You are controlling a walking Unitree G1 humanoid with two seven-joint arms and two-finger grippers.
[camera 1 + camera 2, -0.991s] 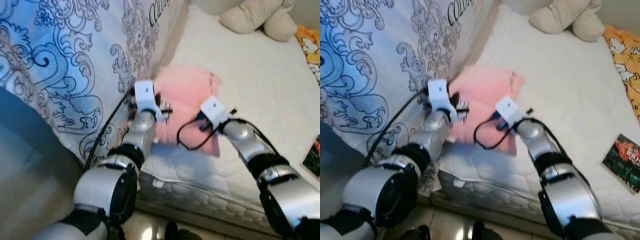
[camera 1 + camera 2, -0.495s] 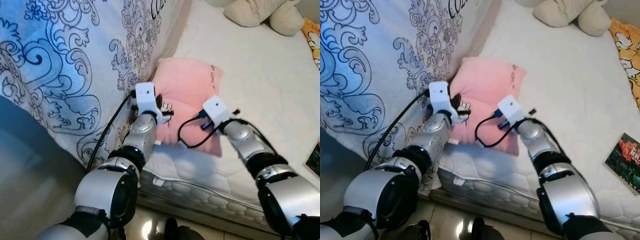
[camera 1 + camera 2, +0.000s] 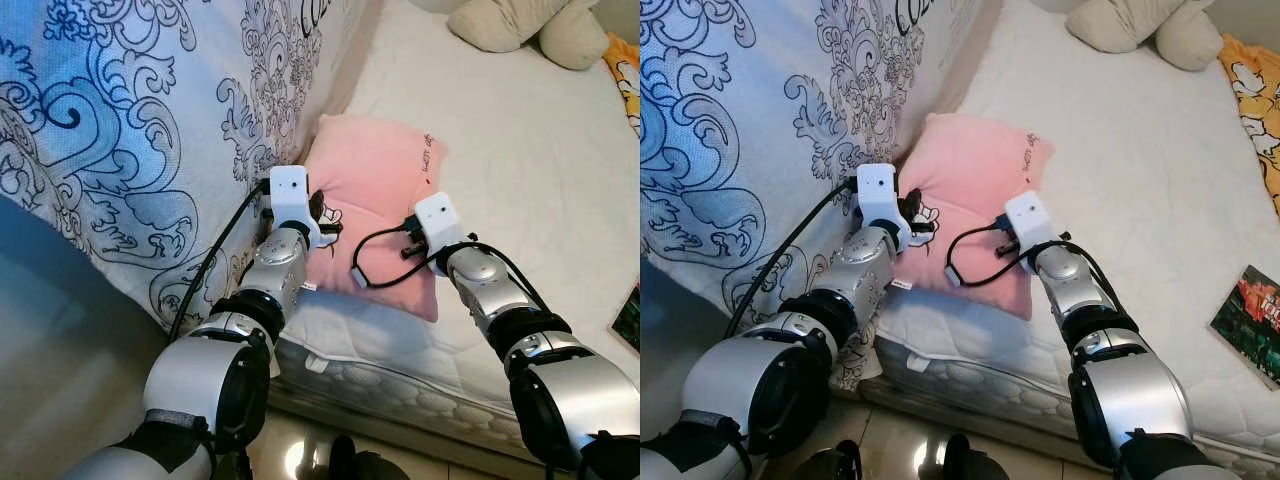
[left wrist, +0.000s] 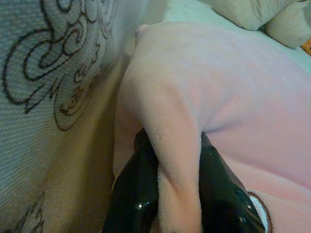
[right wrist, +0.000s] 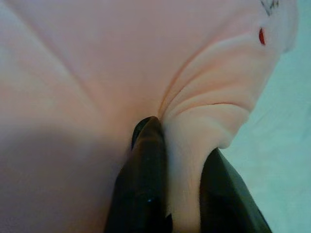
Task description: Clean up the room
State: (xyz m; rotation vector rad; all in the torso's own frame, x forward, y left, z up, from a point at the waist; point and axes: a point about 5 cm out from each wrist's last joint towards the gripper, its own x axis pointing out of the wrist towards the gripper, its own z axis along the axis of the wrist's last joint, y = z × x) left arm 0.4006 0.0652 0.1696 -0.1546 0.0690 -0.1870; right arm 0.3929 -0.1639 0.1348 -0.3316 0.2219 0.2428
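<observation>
- Pillow (image 3: pixel 372 190): pink, soft, with small dark lettering near one corner and a small red mark; lies on the bed at its near left part, with its left edge against the patterned quilt.
- Left pincer (image 4: pixel 177 162): clamped on a fold of the pillow's left edge; pink cloth is squeezed between the two black fingers (image 4: pixel 136 189) in the left wrist view.
- Right pincer (image 5: pixel 182 160): clamped on a bunched ridge of the pillow at its right side; the cloth puckers up between the two black fingers (image 5: pixel 146 184) in the right wrist view.
- Left arm (image 3: pixel 275 270): silver, reaches forward from the lower left, with a white camera box at the wrist and a black cable trailing down beside it.
- Right arm (image 3: pixel 495 300): silver, reaches in from the lower right over the mattress, with a white camera box at the wrist and a looped black cable sticking out above the pillow.
- Bed (image 3: pixel 520 150): white quilted mattress, bare over most of its top.
- Quilt (image 3: pixel 130 130): white with blue and black scroll pattern, stands heaped along the bed's left side.
- Plush toy (image 3: pixel 525 25): beige, at the far end of the bed, well apart from the pillow.
- Orange cloth (image 3: pixel 1250 85): printed, at the far right edge of the bed.
- Book (image 3: pixel 1248 320): dark cover with red, lies flat on the mattress at the right, well apart from the pillow.
</observation>
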